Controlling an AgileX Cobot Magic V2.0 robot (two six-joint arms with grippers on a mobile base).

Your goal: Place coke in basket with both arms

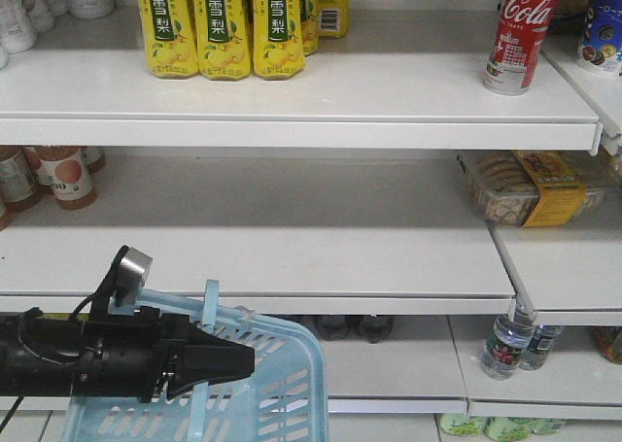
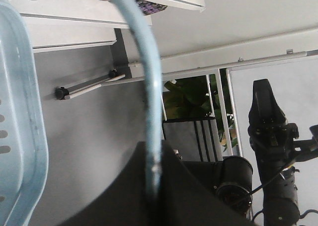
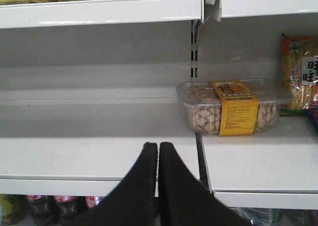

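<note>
The front view showed the coke [image 1: 522, 34], upright near the right edge of the top shelf [image 1: 292, 102]. The left claw [image 1: 231, 362] gripped the handle of the basket [image 1: 282, 393]. The right claw [image 3: 158, 154] was clenched empty before the bare middle shelf [image 3: 89, 151].

**White store shelving, two bays**

Shelves [image 1: 292, 102]: white boards with flat front lips, stacked in tiers. Two bays meet at a step on the right.
Back panel [image 3: 99, 52]: plain grey-white.
Post [image 3: 194, 52]: upright, slotted, between the bays.
Floor [image 1: 389, 429]: pale tiles below the lowest board.
Light: even, with soft shadow under each board.
Plant [image 2: 191, 94]: green leaves behind white bars [image 2: 218, 102], left wrist view.
</note>
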